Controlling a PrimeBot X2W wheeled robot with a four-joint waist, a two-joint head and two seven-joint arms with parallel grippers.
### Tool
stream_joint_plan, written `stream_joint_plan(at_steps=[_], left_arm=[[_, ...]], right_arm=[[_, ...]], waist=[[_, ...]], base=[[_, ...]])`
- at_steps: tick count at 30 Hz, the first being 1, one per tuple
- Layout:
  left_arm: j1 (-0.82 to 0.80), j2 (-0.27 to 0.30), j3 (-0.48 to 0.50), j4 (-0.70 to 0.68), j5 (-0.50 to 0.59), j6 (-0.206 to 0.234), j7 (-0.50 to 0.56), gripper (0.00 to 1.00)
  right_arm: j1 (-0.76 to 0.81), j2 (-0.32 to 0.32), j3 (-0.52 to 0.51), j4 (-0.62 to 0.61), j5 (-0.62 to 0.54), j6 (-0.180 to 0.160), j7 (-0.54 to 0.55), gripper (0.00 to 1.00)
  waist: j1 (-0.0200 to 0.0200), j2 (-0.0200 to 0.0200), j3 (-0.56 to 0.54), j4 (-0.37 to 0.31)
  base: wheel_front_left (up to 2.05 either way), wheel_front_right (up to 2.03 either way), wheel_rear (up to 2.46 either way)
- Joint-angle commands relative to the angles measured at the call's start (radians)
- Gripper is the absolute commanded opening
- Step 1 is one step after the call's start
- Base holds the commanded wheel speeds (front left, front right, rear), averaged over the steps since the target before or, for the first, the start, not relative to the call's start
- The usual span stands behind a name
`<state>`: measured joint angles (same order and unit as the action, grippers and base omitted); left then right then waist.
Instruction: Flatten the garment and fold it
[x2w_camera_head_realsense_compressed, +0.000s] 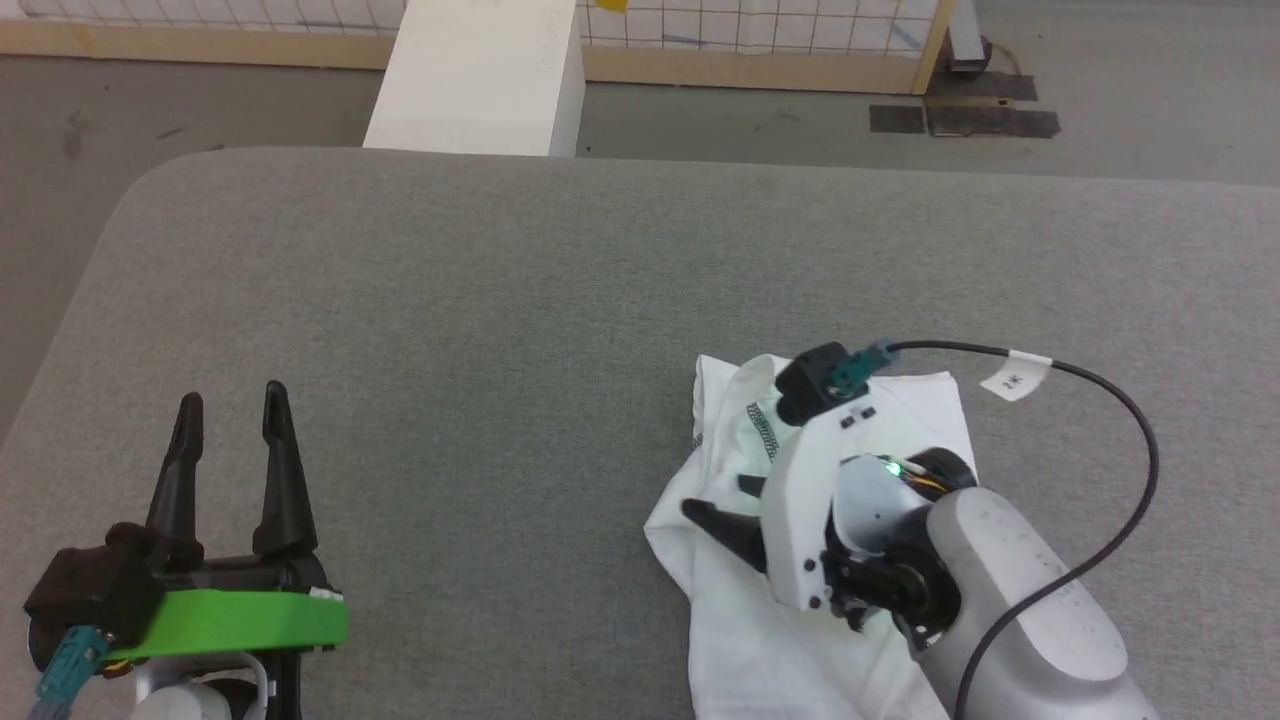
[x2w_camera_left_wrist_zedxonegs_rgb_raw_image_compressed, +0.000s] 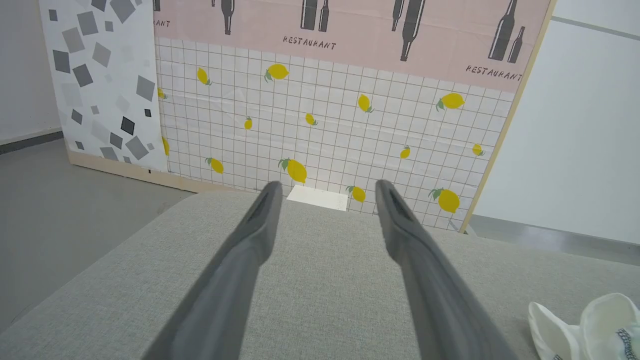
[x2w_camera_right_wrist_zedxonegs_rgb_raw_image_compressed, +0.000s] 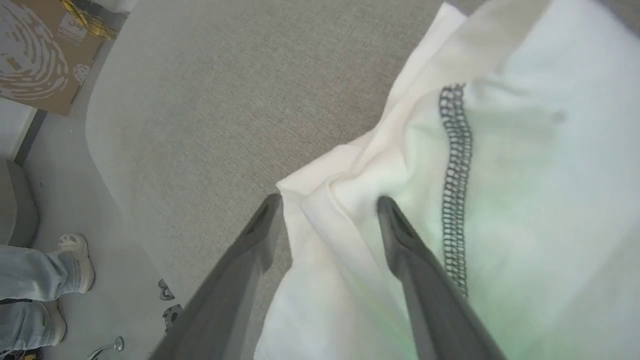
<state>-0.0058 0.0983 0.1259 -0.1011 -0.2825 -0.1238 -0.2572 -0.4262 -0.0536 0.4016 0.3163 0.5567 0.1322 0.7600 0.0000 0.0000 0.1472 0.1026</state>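
The garment (x2w_camera_head_realsense_compressed: 735, 640) lies bunched on the near right part of the grey padded table (x2w_camera_head_realsense_compressed: 500, 300). It is a crumpled white heap whose longer run goes from the table's middle toward its near edge, where it leaves the head view (so how far it reaches there cannot be told). The right gripper (x2w_camera_head_realsense_compressed: 715, 497) sits low over the heap, pointing toward the table's left side, jaws wide. In the right wrist view a raised ridge of cloth lies lengthways between its two fingers: one is over bare table at the cloth's edge, the other is on the fabric just beside the dark zigzag seam (x2w_camera_right_wrist_zedxonegs_rgb_raw_image_compressed: 455, 175), and nothing is pinched. The left gripper (x2w_camera_head_realsense_compressed: 232, 400) hovers over the table's near left part, well apart from the cloth, spread and empty, pointing at the table's far edge and the white box (x2w_camera_head_realsense_compressed: 480, 80) beyond it. The shirt is far from flat, so the task looks barely begun. The right arm is plainly nearer, and closing on that ridge would take it across its thin side. The left arm would have to cross rightward over the table to help.
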Motion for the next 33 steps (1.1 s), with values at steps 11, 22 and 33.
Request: stream_joint_plan(at_steps=[11,22,33], left_arm=[[0.020,0.004,0.009,-0.009,0.005,-0.007,-0.005,1.00],[0.024,0.005,0.000,-0.022,0.011,-0.007,-0.005,1.00],[0.007,0.015,-0.013,-0.013,0.019,-0.007,-0.005,1.00]], right_arm=[[-0.012,-0.022,-0.036,-0.258,0.027,-0.002,-0.031,1.00],[0.191,-0.049,-0.367,-0.284,-0.321,-0.002,0.055,1.00],[0.230,-0.001,-0.328,-0.121,-0.389,-0.002,0.049,1.00]], waist=[[0.0000,0.0000,-0.045,-0.071],[0.0000,0.0000,-0.029,-0.087],[0.0000,0.0000,-0.005,-0.065]], base=[[0.00,0.00,0.00],[0.00,0.00,0.00],[0.00,0.00,0.00]])
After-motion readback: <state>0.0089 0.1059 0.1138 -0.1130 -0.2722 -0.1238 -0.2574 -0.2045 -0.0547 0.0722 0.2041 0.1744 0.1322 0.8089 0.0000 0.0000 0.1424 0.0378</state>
